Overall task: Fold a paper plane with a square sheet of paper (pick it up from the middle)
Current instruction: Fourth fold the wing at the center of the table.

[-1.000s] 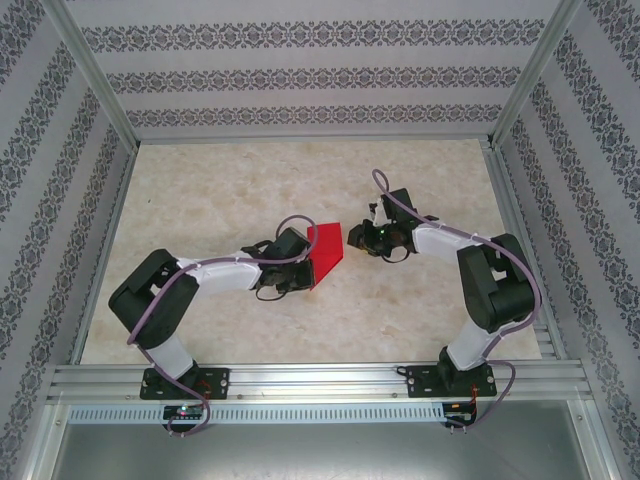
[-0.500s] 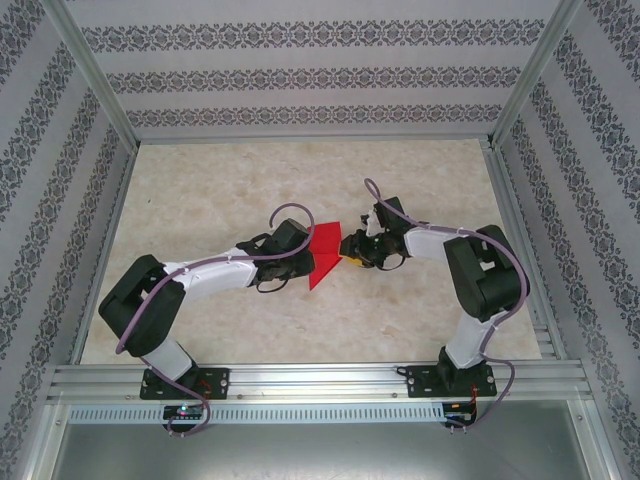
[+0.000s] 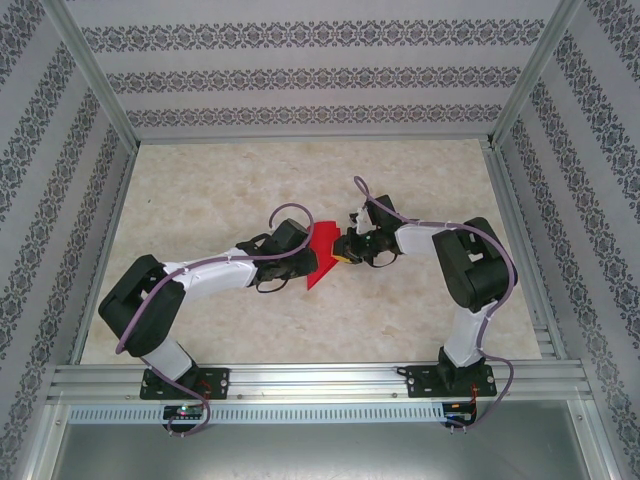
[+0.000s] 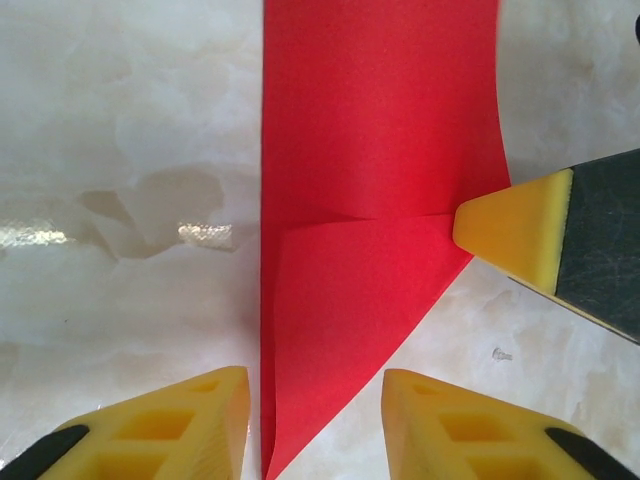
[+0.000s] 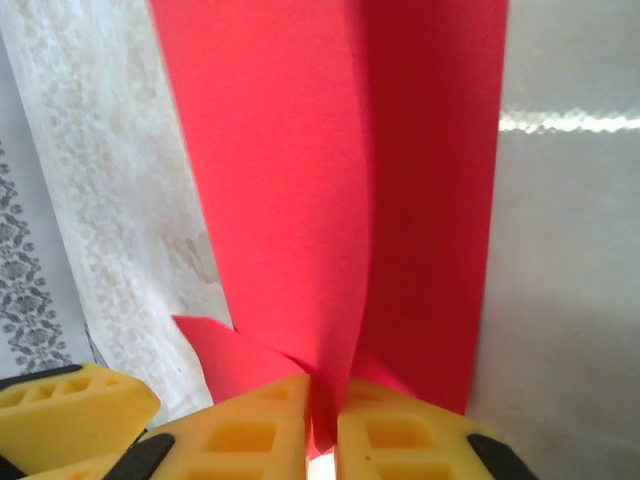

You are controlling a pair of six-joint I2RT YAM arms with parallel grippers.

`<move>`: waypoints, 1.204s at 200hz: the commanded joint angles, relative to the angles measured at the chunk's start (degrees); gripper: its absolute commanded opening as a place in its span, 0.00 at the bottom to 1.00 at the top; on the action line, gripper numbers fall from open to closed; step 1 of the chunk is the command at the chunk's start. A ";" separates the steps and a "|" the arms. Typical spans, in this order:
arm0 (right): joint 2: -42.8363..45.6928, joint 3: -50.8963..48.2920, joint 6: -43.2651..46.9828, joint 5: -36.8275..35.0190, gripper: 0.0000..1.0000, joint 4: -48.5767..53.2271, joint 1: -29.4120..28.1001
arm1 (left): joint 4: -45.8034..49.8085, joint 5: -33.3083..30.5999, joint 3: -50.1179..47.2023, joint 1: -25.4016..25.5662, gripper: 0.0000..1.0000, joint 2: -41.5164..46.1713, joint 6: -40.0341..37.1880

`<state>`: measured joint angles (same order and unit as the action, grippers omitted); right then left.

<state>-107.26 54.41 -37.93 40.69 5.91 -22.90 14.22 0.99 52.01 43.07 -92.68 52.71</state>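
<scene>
Top view, left side first: my left arm stretches from the lower left toward the centre of the pale marbled bench. My left end effector sits at the left edge of the red paper, right in the middle of the frame.

On the left wrist camera, my left end effector has its two yellow fingers apart at the bottom of the frame. The pointed tip of the red paper runs down between them, and neither finger is pressing on it. The paper is a folded strip running up the centre, with a crease across it at mid-height and a slanted edge tapering to the point. There's bench on either side. At the right edge a yellow fingertip of my right end effector meets the paper beside that crease.

Back on top, right of centre: my right end effector is at the paper's right edge, with my right arm bent back toward the lower right.

On the right wrist camera, my right end effector is clamped on the red paper. The sheet is pinched between its fingers and rises up the frame in two leaves. Another yellow fingertip sits at the lower left. I can't tell whether the paper rests on the bench.
</scene>
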 commanded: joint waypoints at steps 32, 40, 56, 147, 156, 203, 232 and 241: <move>5.00 -0.56 -1.18 -2.72 0.03 -0.25 -0.76 | 1.89 0.46 -1.00 -0.97 0.71 4.21 -3.28; 6.73 -1.15 -1.87 -3.60 0.03 -0.03 -0.75 | 2.00 0.38 -1.03 -0.97 0.75 4.85 -3.88; 10.46 -2.00 -3.46 -5.90 0.03 0.99 -0.97 | 2.06 0.48 -1.25 -0.97 0.79 6.05 -5.29; 21.55 -0.06 -11.88 -21.09 0.06 9.58 -7.27 | -0.88 -0.96 -2.15 -0.93 0.88 15.95 -19.16; 21.41 0.35 -12.34 -22.19 0.06 10.39 -7.74 | -2.59 -0.30 -3.56 -0.93 0.87 16.92 -20.03; 20.09 -1.06 -17.25 -24.99 0.06 7.86 -8.35 | -10.58 -2.40 -7.20 3.05 0.84 15.57 -31.81; 19.04 -1.95 -21.58 -25.04 0.06 4.20 -8.56 | -18.99 -2.94 -7.98 5.81 0.78 10.50 -38.51; 18.74 -1.96 -22.46 -25.09 0.06 3.93 -8.53 | -21.19 -3.11 -7.91 6.34 0.76 8.44 -40.81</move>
<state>-87.31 53.01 -55.83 17.52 13.43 -30.76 3.07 -0.62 44.71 47.57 -80.09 21.26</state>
